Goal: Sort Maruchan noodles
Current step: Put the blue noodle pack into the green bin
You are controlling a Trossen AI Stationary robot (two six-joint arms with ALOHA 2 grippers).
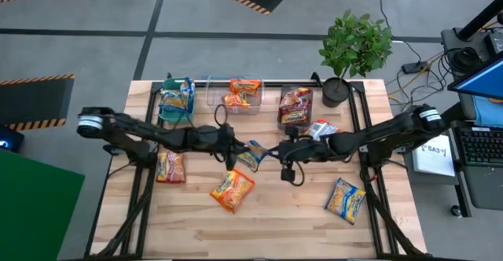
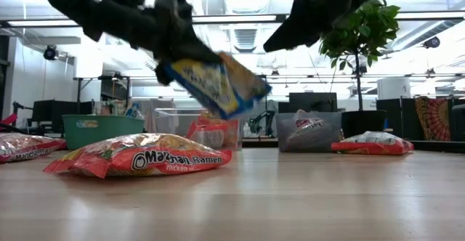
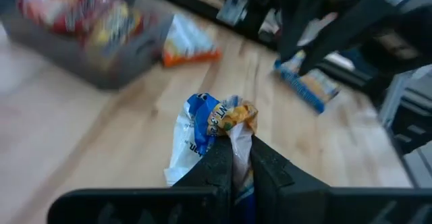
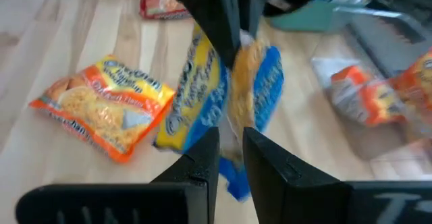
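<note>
A pale wooden surface [image 1: 267, 222] is seen from above, with a potted plant [image 1: 354, 49] at its far right corner and an office room behind it in the low view. Near the middle of the surface, a blue packet [image 1: 251, 156] is held in the air by the left hand [image 1: 233, 152]; its fingers [image 3: 223, 166] are pressed together on one crumpled end of the packet [image 3: 209, 126], as the left wrist view shows. In the low view the packet [image 2: 218, 81] hangs tilted, clear of the wood. The right hand [image 1: 284, 156] is placed just beside the packet's other end; its fingers [image 4: 202, 156] are held slightly apart with the packet's edge [image 4: 223, 96] at the gap, but whether it is touched cannot be told.

Just below the packet an orange packet [image 1: 232, 189] lies flat. A red packet [image 1: 170, 167] lies to the left, under the left arm, and another blue packet [image 1: 346, 199] lies near the right edge. Another packet [image 1: 322, 128] is partly hidden under the right arm. Along the far edge three bins are lined up: a teal bin [image 1: 177, 100] with blue packets, a clear bin [image 1: 234, 93] with orange packets and a grey bin [image 1: 295, 106] with red ones.
</note>
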